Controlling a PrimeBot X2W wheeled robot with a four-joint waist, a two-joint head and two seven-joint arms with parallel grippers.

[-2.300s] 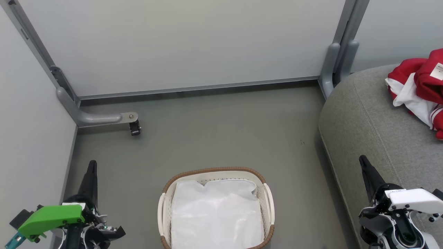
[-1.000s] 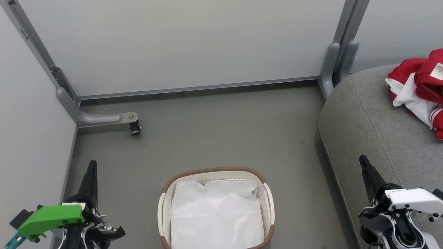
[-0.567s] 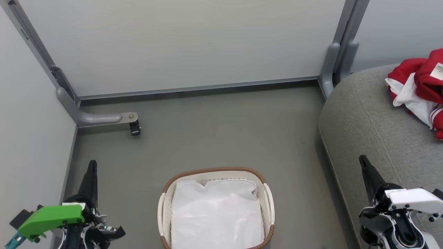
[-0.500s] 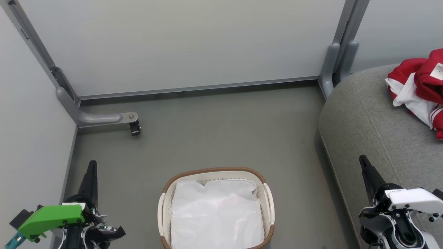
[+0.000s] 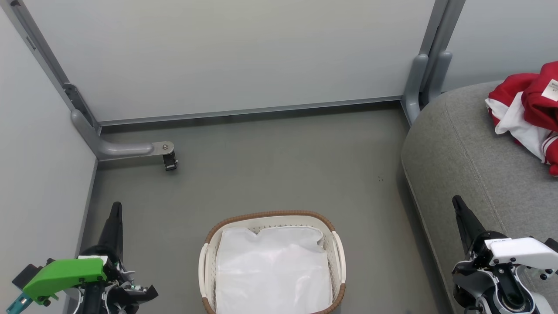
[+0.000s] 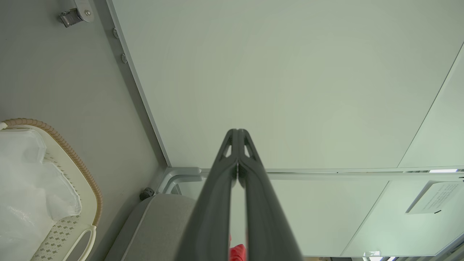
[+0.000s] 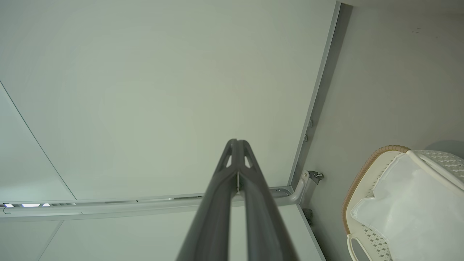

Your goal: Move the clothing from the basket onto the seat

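Note:
The red clothing (image 5: 529,109) with white trim lies bunched on the grey seat (image 5: 471,161) at the right edge of the head view. A sliver of that clothing (image 6: 237,252) peeks between my left fingers in the left wrist view. The white basket (image 5: 338,255) with a brown woven rim stands on the floor at bottom centre, holding just its white liner cloth (image 5: 272,270). My left gripper (image 5: 116,206) is shut at lower left, apart from the basket. Over the seat's near edge, my right gripper (image 5: 456,200) is shut and empty.
Pale partition panels (image 5: 226,56) wall the floor at the back and left. A grey bracket foot with a small black caster (image 5: 169,161) juts out at left. Another grey post foot (image 5: 416,83) stands beside the seat's far corner. Open grey floor (image 5: 279,170) lies beyond the basket.

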